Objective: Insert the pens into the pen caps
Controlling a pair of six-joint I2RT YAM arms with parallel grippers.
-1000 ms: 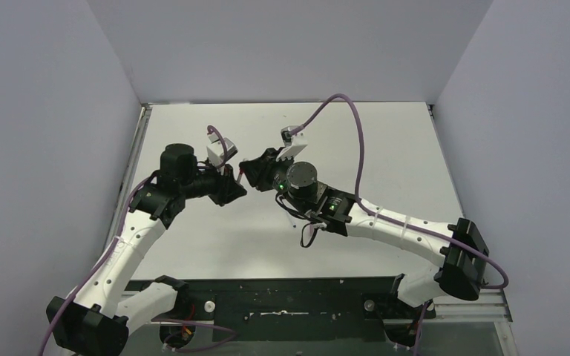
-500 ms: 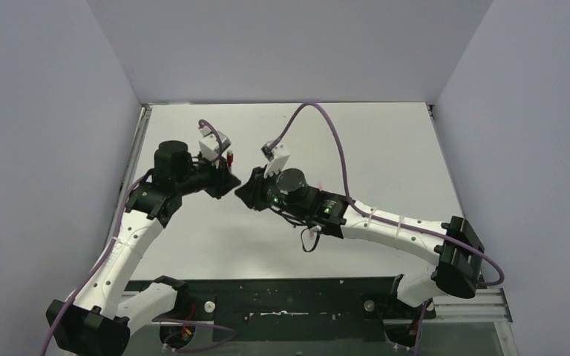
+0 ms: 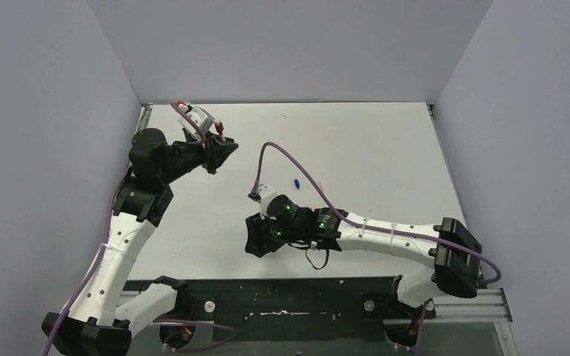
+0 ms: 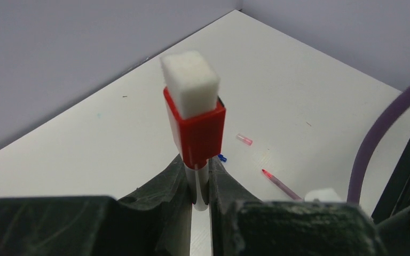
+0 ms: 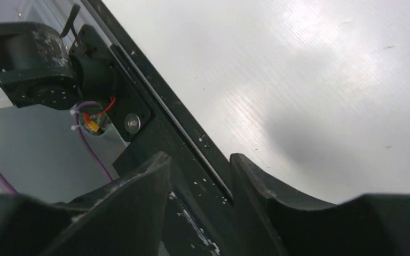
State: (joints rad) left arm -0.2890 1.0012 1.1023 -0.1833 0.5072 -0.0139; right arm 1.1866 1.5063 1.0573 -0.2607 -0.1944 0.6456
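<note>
Left pincer [image 4: 199, 166] tight around red-capped pen [image 4: 195, 130], now apart from gaping right pincer [image 5: 200, 160].

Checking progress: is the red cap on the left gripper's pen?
On: the red cap sits on the white pen held in the left gripper.

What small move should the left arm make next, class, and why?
Probably lower the left jaws toward the table and release the whitish pen: its red cap is already on, while a pinkish-red pen and a pink cap lie loose on the table and the right jaws hang open and empty.
</note>
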